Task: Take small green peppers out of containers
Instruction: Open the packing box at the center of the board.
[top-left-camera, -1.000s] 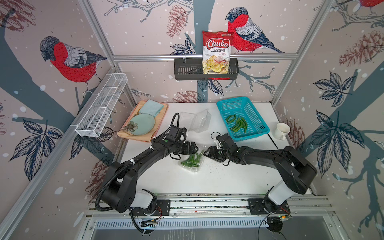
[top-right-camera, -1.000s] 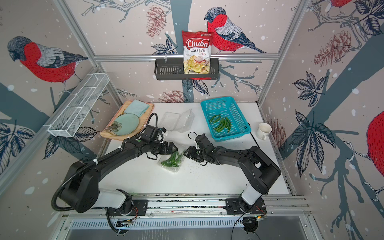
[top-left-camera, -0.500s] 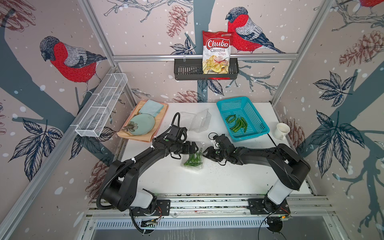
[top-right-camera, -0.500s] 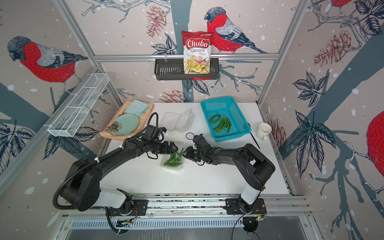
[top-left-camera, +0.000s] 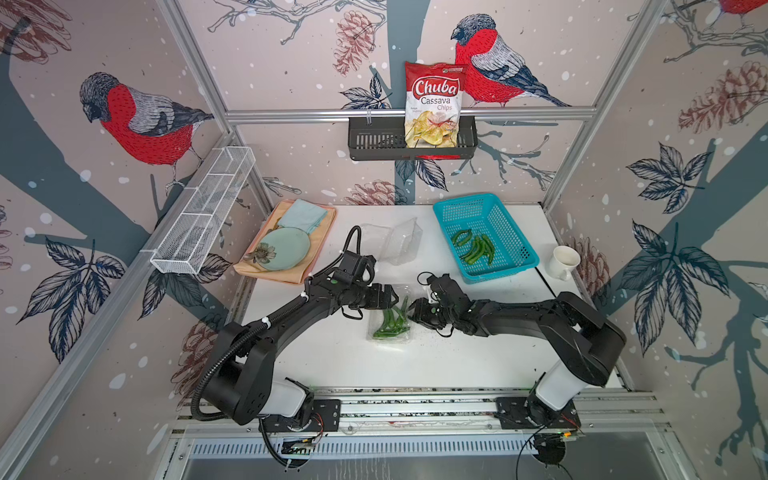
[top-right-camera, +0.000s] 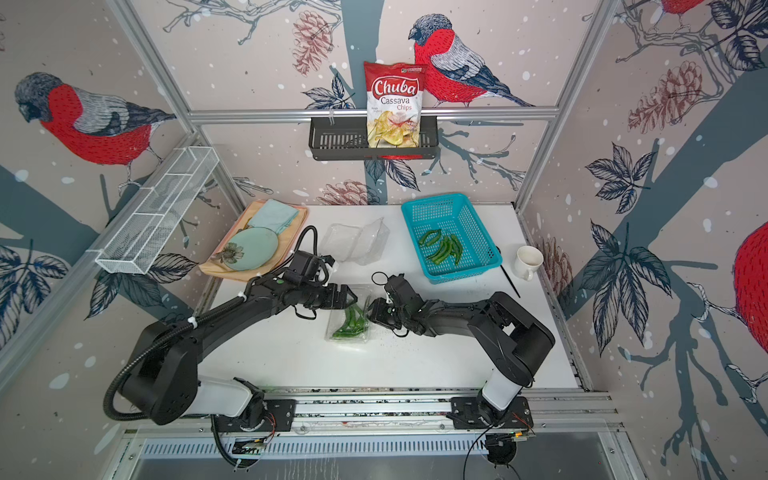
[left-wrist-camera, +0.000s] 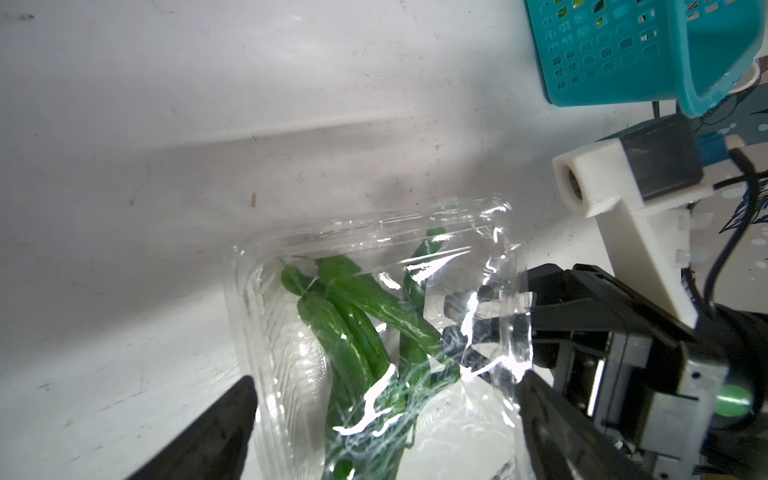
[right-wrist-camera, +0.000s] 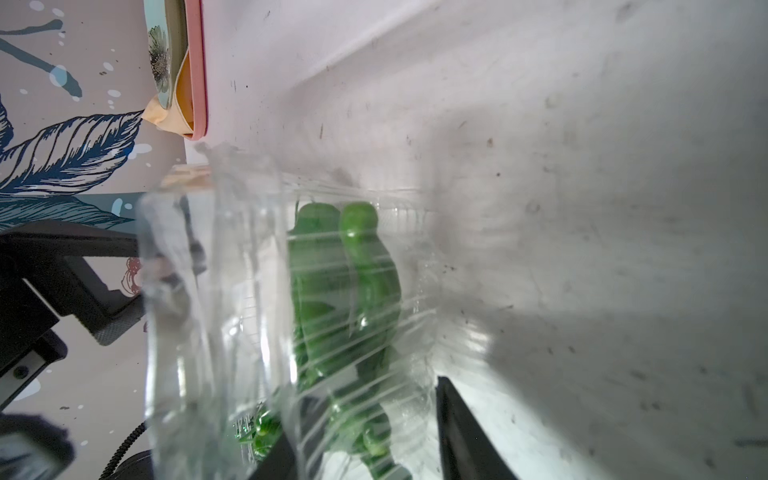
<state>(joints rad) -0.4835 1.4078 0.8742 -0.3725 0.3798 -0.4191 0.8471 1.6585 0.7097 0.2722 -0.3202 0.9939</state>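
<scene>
Left gripper (top-left-camera: 390, 294) spread wide, fingers straddling the far-left corner of the loaded container (left-wrist-camera: 266, 332); can't tell if they touch it. Right gripper (top-left-camera: 413, 309) at the loaded container's right edge, jaws part-way apart with the clear lid flap between them; cannot tell whether it's actually pinched. The loaded container sits flat on the desk (top-left-camera: 332, 361), a bunch of small green peppers (left-wrist-camera: 345, 324) lying inside. Directly behind it: second container (top-left-camera: 376, 239), hinged open. Behind and to the right of it: turquoise basket (top-left-camera: 515, 249) holding another batch of peppers (top-left-camera: 476, 249). Both arms reach in low from either side of the loaded container.
</scene>
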